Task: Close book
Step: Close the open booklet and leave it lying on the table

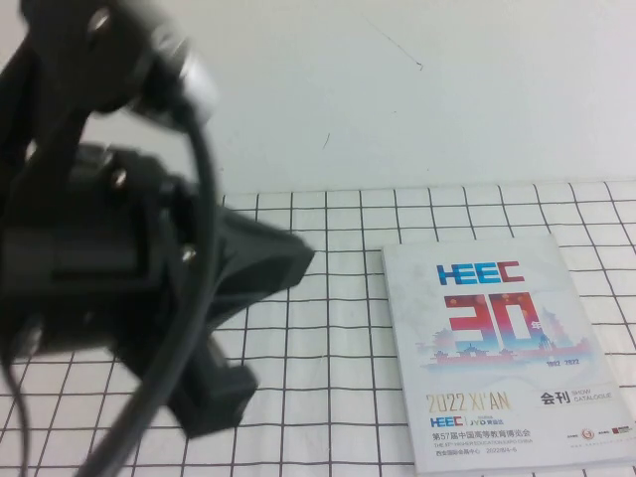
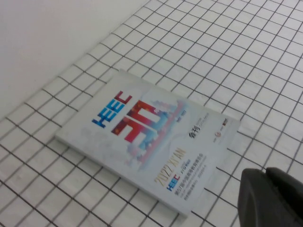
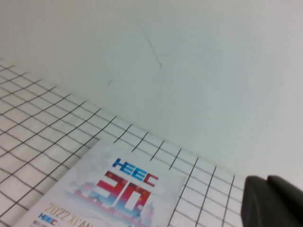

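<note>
Since the pale grey paperback catalogue with a blue "HEEC" logo and a red "30" on its cover (image 1: 502, 353) already lies shut and flat, front cover up, the closing step itself looks done. It sits in the lower right of the high view on the white tabletop ruled with a black grid (image 1: 328, 328), its lower edge just inside the bottom of the frame, with the plain white wall (image 1: 397, 89) well behind it.

The black left arm (image 1: 119, 258) fills the left half of the high view, raised and apart from the book, with nothing touching the cover. Of the left gripper (image 2: 274, 198) only a dark part shows, in the lower right corner of the left wrist view, off the near corner of the book; I cannot tell whether it is wide or narrow. It carries nothing that I can see.

The right gripper (image 3: 272, 201) does not appear in the high view. A dark edge of it sits in the lower right corner of the right wrist view, clear of the book; its state cannot be told either.

By my judgement the next move calls only for both arms to keep off the cover, so that the book is not nudged.
</note>
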Robot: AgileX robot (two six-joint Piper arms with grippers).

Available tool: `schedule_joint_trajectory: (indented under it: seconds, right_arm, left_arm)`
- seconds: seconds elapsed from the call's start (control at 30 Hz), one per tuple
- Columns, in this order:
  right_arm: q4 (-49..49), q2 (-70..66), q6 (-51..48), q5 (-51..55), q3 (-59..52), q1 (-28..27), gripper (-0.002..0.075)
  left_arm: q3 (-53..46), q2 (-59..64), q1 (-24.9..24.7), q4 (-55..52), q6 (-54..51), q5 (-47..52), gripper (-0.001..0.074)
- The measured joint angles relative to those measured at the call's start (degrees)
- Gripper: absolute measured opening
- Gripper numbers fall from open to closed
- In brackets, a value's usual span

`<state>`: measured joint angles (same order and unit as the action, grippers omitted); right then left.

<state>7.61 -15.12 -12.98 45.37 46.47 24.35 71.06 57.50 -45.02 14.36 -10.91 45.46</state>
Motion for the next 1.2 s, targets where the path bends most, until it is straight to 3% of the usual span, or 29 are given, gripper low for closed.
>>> schedule_joint_trajectory:
  seconds: [0.2,0.37,0.63,1.03,1.2]
  right_arm:
    - [0.22,5.39,2.0,-5.97,-14.21,0.0,-0.0003]
    - [0.51,5.48,2.23,-10.42,-18.32,0.0,-0.0003]
    - [0.85,5.48,2.35,-11.12,-18.32,0.0,-0.0003]
    - [0.94,5.48,2.35,-11.25,-18.32,0.0,-0.0003]
    - [0.94,5.48,2.35,-11.25,-18.32,0.0,-0.0003]
  left_arm:
    - [-18.08,-11.62,0.0,-0.62,2.57,-10.28,-0.0003]
    - [-27.76,-15.43,0.0,-8.79,2.57,-19.41,-0.0003]
    - [-32.48,-16.06,0.0,-12.77,2.57,-19.41,-0.0003]
    - [-34.2,-17.44,0.29,-13.66,1.62,-11.23,-0.0003]
    - [-36.48,-23.07,7.67,-14.36,1.54,-11.09,-0.0003]
